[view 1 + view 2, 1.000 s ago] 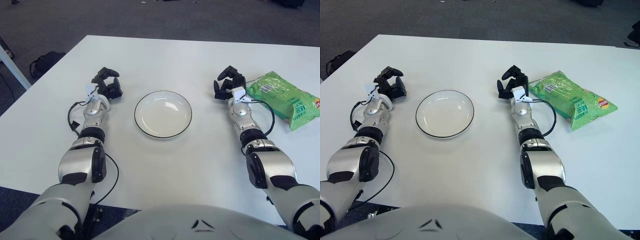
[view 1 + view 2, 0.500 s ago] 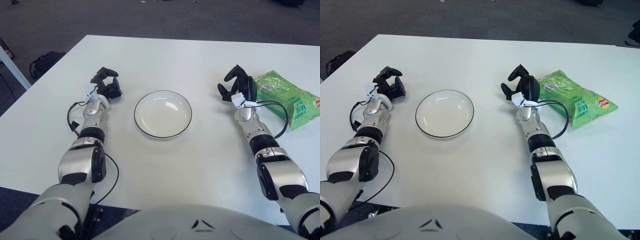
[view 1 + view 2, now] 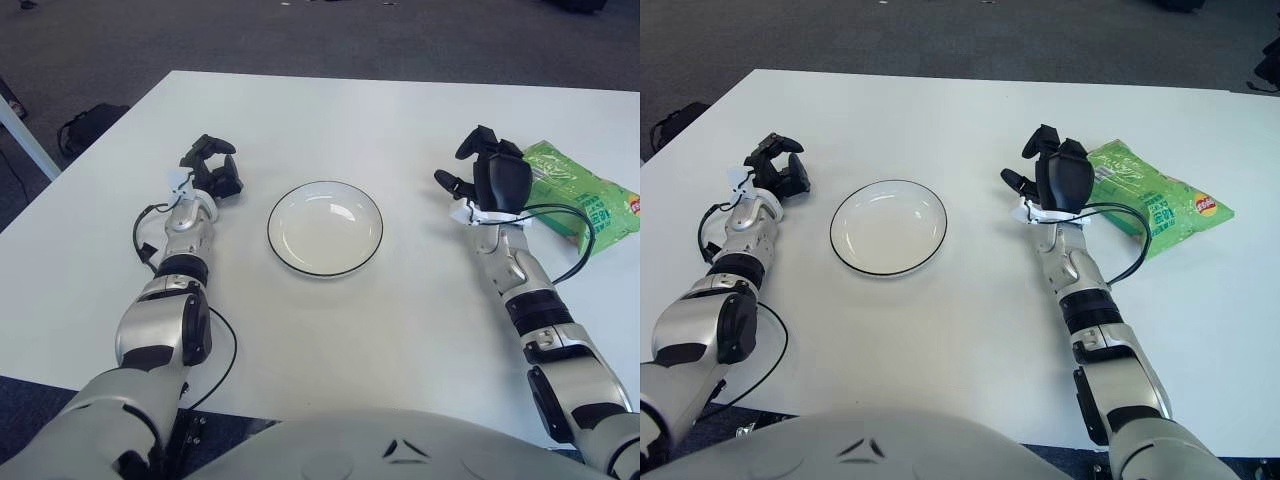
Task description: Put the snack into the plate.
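The right hand's fingers (image 3: 470, 145) are spread loosely and hold nothing; one points up and back, another juts out to the left, low at the side of the palm; the right hand (image 3: 492, 178) itself is raised with its dark back toward the camera, just at the near left end of the snack bag (image 3: 580, 196), overlapping that end in both views, though whether it touches the bag cannot be told; a black cable loops from the wrist past the bag's near edge; the forearm runs back toward the lower right corner.

The bag is green, lying flat on the white worktop (image 3: 350, 110) near the right edge, well apart from the plate (image 3: 325, 227); the plate is white with a dark rim, standing in the middle of the worktop between the two arms, with nothing in it.

The left hand (image 3: 211, 170) shows to the left of the plate, its fingers curled inward around nothing; its forearm stretches back along the worktop toward the lower left.

Beyond the worktop lies grey carpet (image 3: 300, 35); a dark bag (image 3: 90, 124) sits on it off the left corner.
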Motion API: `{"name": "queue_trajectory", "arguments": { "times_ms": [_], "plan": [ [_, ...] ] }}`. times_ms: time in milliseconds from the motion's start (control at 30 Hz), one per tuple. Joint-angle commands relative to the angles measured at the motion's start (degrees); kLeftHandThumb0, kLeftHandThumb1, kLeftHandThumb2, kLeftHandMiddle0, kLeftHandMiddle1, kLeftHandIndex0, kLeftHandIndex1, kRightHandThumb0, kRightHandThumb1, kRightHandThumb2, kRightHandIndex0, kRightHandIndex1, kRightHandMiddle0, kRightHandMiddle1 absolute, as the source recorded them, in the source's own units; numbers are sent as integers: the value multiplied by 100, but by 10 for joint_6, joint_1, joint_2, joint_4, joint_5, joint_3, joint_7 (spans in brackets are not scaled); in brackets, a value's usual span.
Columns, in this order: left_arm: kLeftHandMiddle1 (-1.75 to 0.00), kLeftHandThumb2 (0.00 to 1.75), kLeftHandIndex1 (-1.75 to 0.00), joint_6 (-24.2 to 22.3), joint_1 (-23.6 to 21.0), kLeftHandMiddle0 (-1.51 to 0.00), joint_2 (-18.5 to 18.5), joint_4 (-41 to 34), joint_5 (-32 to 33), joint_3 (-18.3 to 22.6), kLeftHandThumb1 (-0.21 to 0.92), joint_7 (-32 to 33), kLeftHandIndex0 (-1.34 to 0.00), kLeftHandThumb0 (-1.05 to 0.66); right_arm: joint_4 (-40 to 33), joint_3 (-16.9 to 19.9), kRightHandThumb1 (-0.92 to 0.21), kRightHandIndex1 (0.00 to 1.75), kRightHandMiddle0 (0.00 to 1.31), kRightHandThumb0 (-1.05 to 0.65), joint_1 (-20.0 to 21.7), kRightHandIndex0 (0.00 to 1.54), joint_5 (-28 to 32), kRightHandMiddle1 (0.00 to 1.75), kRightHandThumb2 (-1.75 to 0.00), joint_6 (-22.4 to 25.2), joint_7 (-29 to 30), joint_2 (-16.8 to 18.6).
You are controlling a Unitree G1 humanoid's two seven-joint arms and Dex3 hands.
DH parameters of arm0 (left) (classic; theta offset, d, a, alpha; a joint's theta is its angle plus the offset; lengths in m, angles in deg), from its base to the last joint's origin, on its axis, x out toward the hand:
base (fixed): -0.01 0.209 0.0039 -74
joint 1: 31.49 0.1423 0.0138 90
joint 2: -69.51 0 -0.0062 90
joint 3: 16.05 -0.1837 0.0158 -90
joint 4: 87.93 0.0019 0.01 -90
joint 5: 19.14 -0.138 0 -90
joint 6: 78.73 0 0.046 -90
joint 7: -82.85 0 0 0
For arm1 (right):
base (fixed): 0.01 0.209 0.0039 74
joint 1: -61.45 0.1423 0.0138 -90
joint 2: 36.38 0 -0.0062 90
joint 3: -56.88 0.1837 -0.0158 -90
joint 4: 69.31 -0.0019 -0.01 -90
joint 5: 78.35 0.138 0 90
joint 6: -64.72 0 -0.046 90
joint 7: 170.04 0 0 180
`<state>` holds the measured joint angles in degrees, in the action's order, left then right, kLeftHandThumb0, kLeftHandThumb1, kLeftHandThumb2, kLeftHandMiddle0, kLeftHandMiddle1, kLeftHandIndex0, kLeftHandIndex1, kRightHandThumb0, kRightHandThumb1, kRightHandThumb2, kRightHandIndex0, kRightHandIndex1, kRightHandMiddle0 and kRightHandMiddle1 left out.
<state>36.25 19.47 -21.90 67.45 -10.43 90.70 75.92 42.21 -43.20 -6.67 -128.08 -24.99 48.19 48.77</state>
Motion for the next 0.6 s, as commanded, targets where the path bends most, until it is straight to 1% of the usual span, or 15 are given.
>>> {"name": "queue_trajectory", "arguments": {
  "times_ms": [0, 33, 67, 133, 167, 267, 367, 433, 500, 533, 567],
  "plan": [
    [-175, 138, -175, -23, 34, -131, -7, 24, -3, -3, 27, -4, -66, -50, -37, -9, -92, 131, 6, -57, -14, 14, -32, 145, -59, 30, -9, -22],
    [-175, 138, -175, -22, 34, -131, -8, 24, -4, -4, 27, -5, -66, -50, -47, -9, -92, 130, 5, -59, -18, 13, -37, 141, -59, 34, -11, -27],
    [-175, 138, -175, -20, 34, -130, -7, 24, -4, -4, 26, -5, -66, -50, -55, -10, -92, 126, 3, -63, -21, 12, -40, 133, -61, 38, -13, -30],
    [-175, 139, -175, -19, 34, -130, -8, 25, -5, -5, 26, -3, -66, -50, -66, -9, -92, 120, 1, -68, -26, 11, -42, 124, -63, 42, -16, -34],
    [-175, 139, -175, -19, 34, -130, -8, 25, -6, -5, 26, -2, -66, -50, -74, -8, -92, 119, 1, -69, -30, 11, -44, 122, -63, 44, -16, -37],
    [-175, 139, -175, -22, 33, -130, -8, 27, -7, -6, 26, 2, -66, -50, -94, -4, -92, 105, 0, -74, -39, 11, -47, 112, -67, 51, -15, -44],
    [-175, 139, -175, -24, 32, -130, -8, 28, -6, -6, 26, 2, -66, -50, -111, -1, -92, 96, 0, -77, -47, 12, -49, 106, -70, 57, -15, -53],
    [-175, 139, -175, -25, 31, -130, -8, 28, -6, -7, 26, 1, -66, -50, -126, 5, -92, 84, 0, -78, -55, 11, -46, 100, -72, 58, -20, -63],
    [-175, 138, -175, -25, 31, -130, -8, 29, -6, -7, 26, 1, -66, -50, -138, 13, -92, 69, 0, -80, -61, 11, -41, 90, -73, 56, -34, -77],
    [-175, 138, -175, -26, 31, -130, -8, 30, -6, -8, 27, 1, -66, -50, -143, 18, -92, 66, 0, -80, -64, 11, -36, 88, -73, 53, -49, -89],
    [-175, 138, -175, -26, 30, -130, -7, 30, -7, -8, 27, 2, -66, -50, -146, 22, -92, 60, 0, -82, -66, 10, -32, 81, -74, 51, -60, -98]
  ]
}}
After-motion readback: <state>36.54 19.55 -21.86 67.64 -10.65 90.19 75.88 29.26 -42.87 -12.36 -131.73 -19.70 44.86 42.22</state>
